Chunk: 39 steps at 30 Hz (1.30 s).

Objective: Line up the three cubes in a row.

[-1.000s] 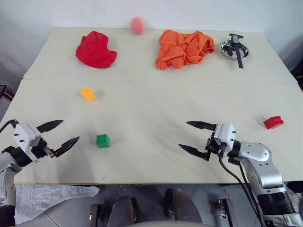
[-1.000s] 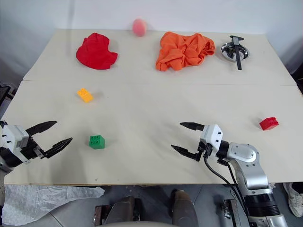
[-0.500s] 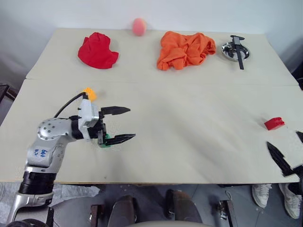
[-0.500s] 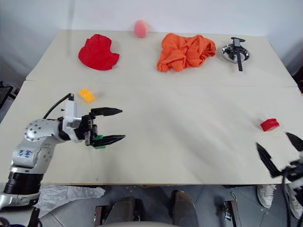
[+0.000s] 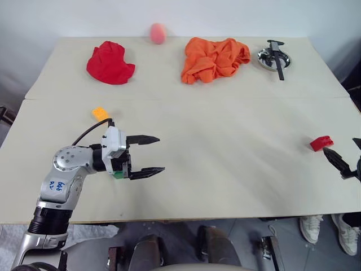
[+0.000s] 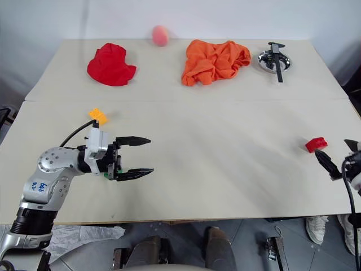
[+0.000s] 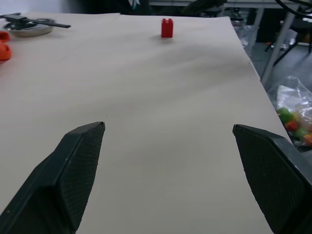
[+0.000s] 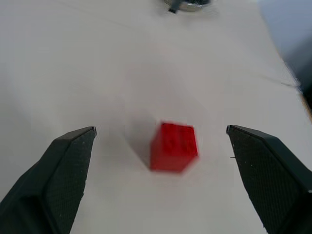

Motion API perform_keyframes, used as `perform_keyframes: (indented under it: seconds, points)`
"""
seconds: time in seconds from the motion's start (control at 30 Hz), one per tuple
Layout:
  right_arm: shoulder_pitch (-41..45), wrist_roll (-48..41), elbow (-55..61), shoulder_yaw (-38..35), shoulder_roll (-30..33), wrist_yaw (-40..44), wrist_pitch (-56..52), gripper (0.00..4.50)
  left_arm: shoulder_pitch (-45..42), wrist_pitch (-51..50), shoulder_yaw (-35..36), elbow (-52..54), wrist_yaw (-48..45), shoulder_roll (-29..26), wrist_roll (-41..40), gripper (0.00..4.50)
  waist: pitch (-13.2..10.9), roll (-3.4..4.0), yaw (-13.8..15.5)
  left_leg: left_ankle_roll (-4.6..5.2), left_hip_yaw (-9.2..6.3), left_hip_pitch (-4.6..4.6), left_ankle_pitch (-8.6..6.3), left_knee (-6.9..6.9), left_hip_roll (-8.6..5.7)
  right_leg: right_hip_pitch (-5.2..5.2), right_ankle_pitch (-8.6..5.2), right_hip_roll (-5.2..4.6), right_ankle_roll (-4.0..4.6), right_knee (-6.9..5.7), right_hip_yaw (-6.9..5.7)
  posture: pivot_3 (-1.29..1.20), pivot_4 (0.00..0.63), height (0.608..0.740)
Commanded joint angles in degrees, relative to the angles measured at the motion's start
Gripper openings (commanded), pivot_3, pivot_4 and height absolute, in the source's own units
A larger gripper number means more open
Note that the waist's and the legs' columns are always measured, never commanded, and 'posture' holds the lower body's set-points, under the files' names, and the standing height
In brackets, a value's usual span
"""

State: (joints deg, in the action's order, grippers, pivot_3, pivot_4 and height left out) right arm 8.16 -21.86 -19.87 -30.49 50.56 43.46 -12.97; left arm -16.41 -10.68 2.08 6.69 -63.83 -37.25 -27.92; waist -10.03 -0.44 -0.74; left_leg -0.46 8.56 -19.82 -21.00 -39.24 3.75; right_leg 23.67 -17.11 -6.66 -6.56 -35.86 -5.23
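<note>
The right gripper (image 8: pixel 161 146), jaws gaping and empty, is facing the red cube (image 8: pixel 174 146) at twelve o'clock (light, rigid, probably slick); gripping flat sides looks best.

Probably a robotics lab: a bare counter (image 5: pixel 225 141) against a plain white wall (image 5: pixel 225 17), desk legs and clutter at two o'clock.

I see a beige table (image 5: pixel 225 169); red block (image 8: pixel 174 146) lies ahead of my right fingers (image 8: pixel 58 185), green block (image 5: pixel 118 174) behind my left fingers (image 5: pixel 148 170), yellow block (image 5: pixel 100 113) beyond; cloths, ball, bowl (image 5: pixel 271 56) far.
</note>
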Motion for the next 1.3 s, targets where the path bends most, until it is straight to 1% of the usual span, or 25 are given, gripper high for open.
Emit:
perform_keyframes:
  seconds: [0.03, 0.1, 0.17, 0.33, 0.37, 0.43, 0.47, 0.5, 0.53, 0.63, 0.67, 0.73, 0.87, 0.93, 1.0, 1.07, 1.17, 1.27, 1.3]
  points:
    - [11.29, 4.00, -13.16, 5.73, 5.10, 2.39, -2.12, 4.50, 2.11, -0.12, 2.42, 4.70, 1.06, -0.61, -1.33, 4.47, -0.02, 0.04, -0.02, 0.03, 0.03, 0.01, -0.01, -0.03, -0.02, 0.00, 0.02, -0.01, -0.03, 0.02, 0.03, 0.00, 0.150, 0.740]
    - [17.37, 7.50, -20.84, 10.08, 6.88, 4.14, -0.22, 4.50, 3.73, -0.88, 3.10, 6.47, 1.55, -0.96, -1.65, 4.47, -0.03, 0.08, 0.05, 0.06, 0.05, -0.05, -0.02, -0.04, -0.03, 0.02, 0.04, -0.02, -0.06, 0.04, 0.06, 0.00, 0.150, 0.740]
    - [21.40, 9.63, -27.14, 12.77, 7.54, 4.77, 0.17, 4.50, 4.62, -0.99, 3.68, 7.27, 2.32, -0.95, -1.35, 4.47, -0.02, 0.10, 0.33, 0.05, 0.04, -0.06, -0.02, -0.03, 0.01, 0.06, 0.03, 0.01, -0.06, 0.05, 0.03, 0.00, 0.150, 0.740]
    - [26.68, 12.40, -35.47, 16.30, 7.43, 6.53, -0.07, 4.50, 5.32, -1.07, 4.16, 8.17, 3.24, -0.97, -1.18, 4.47, -0.02, 0.10, 0.55, 0.05, 0.00, -0.33, -0.01, -0.19, 0.04, 0.16, 0.04, 0.01, -0.07, 0.09, -0.07, 0.00, 0.150, 0.740]
    - [27.33, 12.75, -36.57, 16.70, 7.31, 6.47, 0.48, 4.12, 5.39, -1.13, 4.28, 8.31, 3.32, -1.02, -1.24, 4.50, -0.02, 0.11, 0.47, 0.05, 0.01, -0.36, -0.02, -0.23, 0.03, 0.19, 0.05, 0.01, -0.10, 0.08, -0.06, 0.00, 0.150, 0.740]
    - [28.24, 13.22, -38.17, 17.18, 7.18, 6.45, 1.43, 3.67, 5.46, -1.18, 4.42, 8.40, 3.38, -1.11, -1.31, 4.50, -0.02, 0.12, 0.28, 0.05, 0.02, -0.36, -0.02, -0.26, 0.04, 0.19, 0.06, 0.01, -0.11, 0.06, -0.05, 0.00, 0.150, 0.740]
    - [28.60, 13.40, -38.78, 17.32, 7.15, 6.46, 1.65, 3.26, 5.45, -1.22, 4.47, 8.40, 3.37, -1.12, -1.33, 4.50, -0.02, 0.12, 0.18, 0.05, 0.02, -0.36, -0.02, -0.26, 0.05, 0.19, 0.06, 0.02, -0.10, 0.06, -0.05, 0.00, 0.150, 0.740]
    - [28.80, 13.39, -39.19, 17.34, 7.05, 6.76, 2.22, 2.98, 5.49, -1.21, 4.60, 8.42, 3.39, -1.11, -1.35, 4.50, -0.02, 0.12, 0.04, 0.05, 0.02, -0.35, -0.02, -0.26, 0.05, 0.19, 0.06, 0.02, -0.10, 0.04, -0.05, 0.00, 0.150, 0.740]
    - [28.51, 13.12, -38.69, 17.48, 6.75, 8.32, 3.58, 2.60, 5.57, -1.13, 4.97, 8.38, 3.45, -1.05, -1.51, 4.50, -0.02, 0.12, -0.10, 0.05, 0.02, -0.35, -0.02, -0.26, 0.06, 0.19, 0.06, 0.02, -0.10, 0.03, -0.05, 0.00, 0.150, 0.740]
    - [28.37, 11.88, -36.33, 17.76, 6.25, 13.33, 3.52, 1.62, 5.66, -1.02, 5.70, 8.07, 3.36, -0.91, -1.83, 3.92, -0.02, 0.12, -0.47, 0.05, 0.01, -0.36, -0.02, -0.26, 0.06, 0.19, 0.06, 0.02, -0.10, 0.04, -0.05, 0.00, 0.150, 0.740]
    - [28.24, 11.93, -35.14, 18.13, 6.09, 14.86, 4.80, 1.49, 5.75, -1.04, 5.86, 7.89, 3.28, -0.88, -1.90, 3.61, -0.02, 0.12, -0.60, 0.05, 0.01, -0.36, -0.01, -0.26, 0.06, 0.19, 0.06, 0.02, -0.11, 0.04, -0.06, 0.00, 0.150, 0.740]
    - [27.61, 12.02, -30.95, 19.53, 5.65, 18.71, 6.59, 1.50, 6.01, -0.79, 6.13, 7.35, 3.06, -0.83, -1.87, 3.00, -0.02, 0.13, -0.84, 0.05, 0.00, -0.36, -0.01, -0.26, 0.06, 0.19, 0.06, 0.02, -0.11, 0.03, -0.05, 0.00, 0.150, 0.740]
    - [26.13, 10.27, -14.85, 24.53, 4.26, 29.05, 5.72, 1.50, 6.81, -0.57, 6.54, 6.34, 2.69, -0.74, -2.22, 2.99, -0.02, 0.19, -1.07, 0.04, -0.01, -0.36, -0.01, -0.26, 0.09, 0.24, 0.06, 0.04, -0.10, 0.01, -0.04, 0.00, 0.150, 0.740]
    - [29.00, 11.17, -7.11, 30.05, 2.39, 33.41, 4.06, 1.50, 6.94, -0.35, 6.34, 5.56, 2.02, -0.69, -2.26, 2.99, -0.02, 0.19, -1.16, 0.03, 0.00, -0.36, -0.01, -0.26, 0.12, 0.25, 0.06, 0.07, -0.10, -0.02, -0.02, 0.00, 0.150, 0.740]
    - [32.32, 13.05, -3.45, 34.84, 0.36, 35.95, 2.85, 1.50, 6.60, -0.37, 5.96, 4.71, 1.23, -0.64, -2.20, 2.99, -0.02, 0.21, -1.43, 0.01, 0.02, -0.34, -0.01, -0.28, 0.15, 0.28, 0.06, 0.09, -0.10, -0.04, -0.01, 0.00, 0.150, 0.740]
    - [34.85, 14.31, -2.96, 37.53, -1.88, 36.27, 2.90, 1.50, 6.06, -0.65, 5.80, 4.05, 0.77, -0.50, -2.35, 2.99, -0.03, 0.21, -1.15, -0.01, 0.00, -0.38, -0.01, -0.29, 0.15, 0.33, 0.05, 0.07, -0.09, -0.09, -0.03, 0.00, 0.150, 0.740]
    - [37.16, 15.44, -3.66, 40.79, -4.72, 37.40, 2.91, 1.50, 5.76, -1.40, 6.12, 3.42, 0.60, -0.49, -2.83, 3.55, -0.03, 0.21, -0.03, 0.02, -0.11, -0.58, -0.04, -0.38, 0.09, 0.37, 0.05, 0.00, -0.09, -0.05, -0.19, 0.00, 0.150, 0.740]
    - [38.82, 17.61, -6.84, 43.31, -6.42, 38.21, 5.98, 1.50, 5.69, -0.82, 6.31, 3.19, 0.38, -0.74, -2.34, 4.46, -0.03, 0.21, 0.58, 0.16, -0.11, -0.77, -0.18, -0.68, 0.09, 0.41, 0.05, 0.00, -0.09, -0.04, -0.21, 0.00, 0.150, 0.740]
    - [39.33, 18.51, -8.29, 44.05, -6.78, 38.20, 7.15, 1.50, 5.80, -0.59, 6.49, 3.16, 0.35, -0.80, -2.23, 4.49, -0.03, 0.21, 0.61, 0.19, -0.11, -0.85, -0.20, -0.73, 0.08, 0.47, 0.06, -0.01, -0.10, -0.05, -0.22, 0.00, 0.150, 0.740]
